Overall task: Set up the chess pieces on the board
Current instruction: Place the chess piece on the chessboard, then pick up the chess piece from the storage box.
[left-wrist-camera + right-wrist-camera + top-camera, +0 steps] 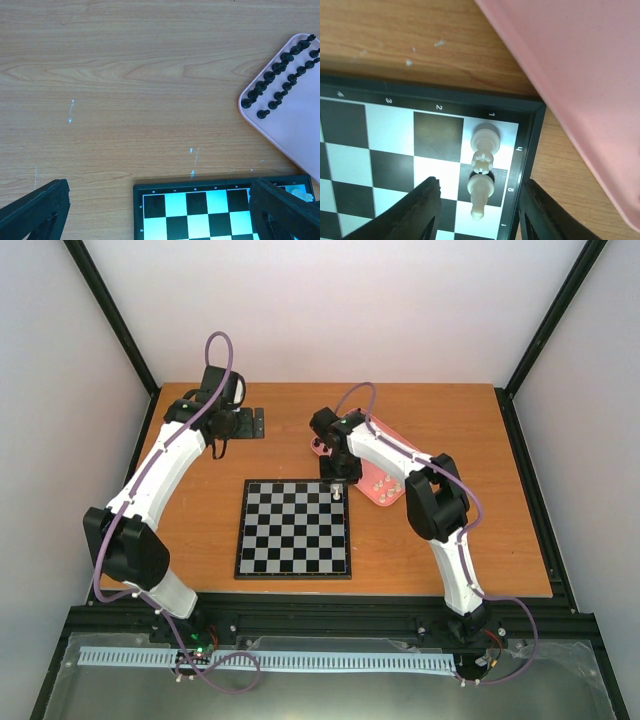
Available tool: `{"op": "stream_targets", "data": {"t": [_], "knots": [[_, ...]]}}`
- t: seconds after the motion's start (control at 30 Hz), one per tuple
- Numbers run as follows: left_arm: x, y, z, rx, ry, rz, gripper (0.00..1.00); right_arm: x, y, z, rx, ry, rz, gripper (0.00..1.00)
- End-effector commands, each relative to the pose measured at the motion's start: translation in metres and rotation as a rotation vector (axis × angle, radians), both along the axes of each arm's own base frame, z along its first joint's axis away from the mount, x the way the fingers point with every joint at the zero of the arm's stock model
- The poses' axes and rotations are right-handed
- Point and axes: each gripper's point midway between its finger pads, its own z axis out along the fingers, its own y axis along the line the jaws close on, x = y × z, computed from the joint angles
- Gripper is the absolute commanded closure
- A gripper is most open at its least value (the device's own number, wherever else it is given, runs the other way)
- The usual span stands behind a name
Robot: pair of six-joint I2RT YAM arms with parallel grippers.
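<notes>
the brown wooden table (450,540) carries the flat black-and-silver checked chessboard (295,528) at its middle. the pink rectangular tray (580,75) lies just off the board's far right corner. the right gripper (480,186) hangs low over that corner. its two dark fingers (426,205) stand part-way apart with board showing on each side of what is between them, so they grip nothing. the left gripper (160,200) hovers beyond the board's far left edge, its fingers spread wide with nothing held.

two cream-white chess pieces are on the board. a rook (483,146) sits on the corner square, and a taller slim piece (479,194) is on the next square along the edge, exactly between the right fingers. both seem upright, their long axes pointing up toward the wrist. the black chess pieces (260,90) wait in two rows on the tray.

judging by the gaps, the slim piece is free, so the coming move turns on a straight rise along its axis. any sideways drift would put a finger against it or the rook just beside it. the tray lies to the right of the fingers, and the right arm is by far the nearer.
</notes>
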Motion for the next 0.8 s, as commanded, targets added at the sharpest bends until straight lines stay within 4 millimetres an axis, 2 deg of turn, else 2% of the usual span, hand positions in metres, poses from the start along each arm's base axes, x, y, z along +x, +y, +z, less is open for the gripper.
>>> {"op": "stream_targets", "data": {"t": [0.0,0.1,0.2,0.3,0.4,0.5,0.6,0.63,0.7,0.77], "knots": [[0.006,0.001,0.006,0.015,-0.024,-0.001,0.0,0.009,-0.004,0.042,0.001,-0.089,0.03,0.45],[0.007,0.0,0.008,0.015,-0.028,-0.003,0.0,0.012,-0.009,0.065,0.01,-0.122,0.035,0.34],[0.009,0.0,0.012,0.017,-0.037,-0.005,0.0,0.018,-0.026,0.087,0.016,-0.159,0.002,0.26],[0.013,-0.001,0.016,0.017,-0.048,-0.005,0.0,0.028,-0.059,0.098,0.025,-0.158,-0.072,0.26],[0.015,-0.003,0.018,0.008,-0.052,-0.008,0.0,0.04,-0.107,0.103,-0.008,-0.169,-0.166,0.27],[0.016,-0.005,0.017,0.002,-0.05,-0.013,0.0,0.049,-0.154,0.102,-0.039,-0.183,-0.256,0.31],[0.017,-0.005,0.015,0.005,-0.046,-0.018,0.0,0.05,-0.192,0.089,-0.064,-0.151,-0.334,0.34],[0.017,-0.005,0.015,0.006,-0.045,-0.02,0.0,0.051,-0.206,0.083,-0.051,-0.135,-0.369,0.39],[0.018,-0.006,0.013,0.006,-0.041,-0.022,0.0,0.053,-0.225,0.071,-0.028,-0.114,-0.418,0.5],[0.018,-0.006,0.011,0.007,-0.036,-0.025,0.0,0.056,-0.235,0.062,-0.007,-0.097,-0.442,0.53]]}}
